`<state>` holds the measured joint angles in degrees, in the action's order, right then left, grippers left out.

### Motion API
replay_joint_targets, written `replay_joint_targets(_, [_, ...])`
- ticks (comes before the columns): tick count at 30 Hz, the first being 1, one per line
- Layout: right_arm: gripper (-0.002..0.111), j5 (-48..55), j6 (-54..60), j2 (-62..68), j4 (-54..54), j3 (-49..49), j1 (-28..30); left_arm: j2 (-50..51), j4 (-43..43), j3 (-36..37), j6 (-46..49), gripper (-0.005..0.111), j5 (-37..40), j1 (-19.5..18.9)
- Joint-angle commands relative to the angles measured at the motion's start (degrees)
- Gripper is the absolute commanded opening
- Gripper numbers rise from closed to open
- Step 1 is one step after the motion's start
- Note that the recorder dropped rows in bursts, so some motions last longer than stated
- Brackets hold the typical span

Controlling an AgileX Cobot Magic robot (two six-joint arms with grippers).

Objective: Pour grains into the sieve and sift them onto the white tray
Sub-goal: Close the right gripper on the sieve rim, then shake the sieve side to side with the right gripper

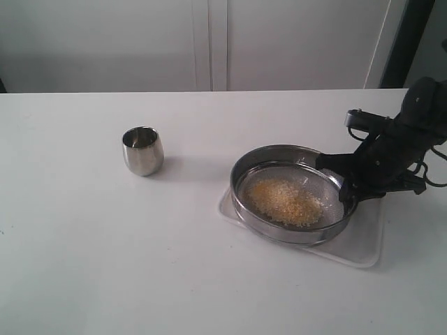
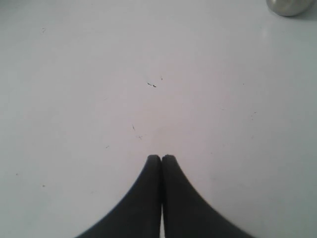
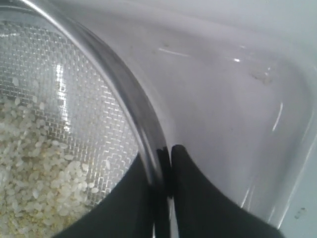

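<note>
The round metal sieve (image 1: 290, 193) rests over the white tray (image 1: 363, 244) at the right of the table. A pile of yellow and pale grains (image 1: 284, 201) lies on its mesh; the wrist view shows whitish grains (image 3: 34, 173) on the mesh. My right gripper (image 1: 344, 190) is shut on the sieve's steel rim (image 3: 130, 94), one finger inside and one outside (image 3: 164, 153). My left gripper (image 2: 161, 157) is shut with nothing in it, over bare table, and is out of the exterior view.
A small rounded steel cup (image 1: 143, 150) stands upright on the white table (image 1: 105, 244) left of the sieve; its edge shows (image 2: 290, 6) in the left wrist view. White cabinet panels close the back.
</note>
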<state>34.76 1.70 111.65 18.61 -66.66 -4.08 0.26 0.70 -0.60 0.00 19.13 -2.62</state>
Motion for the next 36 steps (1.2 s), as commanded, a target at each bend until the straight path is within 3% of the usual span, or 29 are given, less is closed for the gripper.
replay_joint_targets(1, [0.0, 1.17, -0.58, -2.36, 0.93, -0.74, 0.11, -0.26, -0.7, 0.6, 0.0, 0.0, 0.15, -0.23])
replay_joint_targets(10, [0.0, 2.78, -1.7, -6.15, 0.26, -0.74, 0.24, -0.26, -0.7, 0.6, 0.0, 0.0, 0.15, -0.23])
replay_joint_targets(16, [0.0, 7.22, -1.3, -7.58, -2.07, -0.74, 3.62, -0.26, -0.7, 0.6, 0.0, 0.0, 0.15, -0.23])
replay_joint_targets(22, [0.0, 4.09, -1.7, -6.51, 2.34, -0.83, 2.46, -0.26, -0.7, 0.6, 0.0, 0.0, 0.15, -0.23])
replay_joint_targets(26, [0.0, 6.82, -2.72, -6.88, -3.75, -0.73, 4.66, -0.26, -0.7, 0.6, 0.0, 0.0, 0.15, -0.23])
replay_joint_targets(28, [0.0, 3.24, -2.99, -6.61, 0.5, -0.73, 3.3, -0.26, -0.7, 0.6, 0.0, 0.0, 0.15, -0.23])
replay_joint_targets(32, [0.0, 5.94, -5.79, -6.82, -7.93, -0.57, 4.32, -0.26, -0.7, 0.6, 0.0, 0.0, 0.15, -0.23])
replay_joint_targets(34, [0.0, 1.62, -4.83, -6.54, -0.99, -0.69, 3.42, -0.26, -0.7, 0.6, 0.0, 0.0, 0.15, -0.23])
replay_joint_targets(36, [0.0, 4.43, -3.04, -5.81, -3.28, -1.25, 2.26, -0.26, -0.7, 0.6, 0.0, 0.0, 0.15, -0.23])
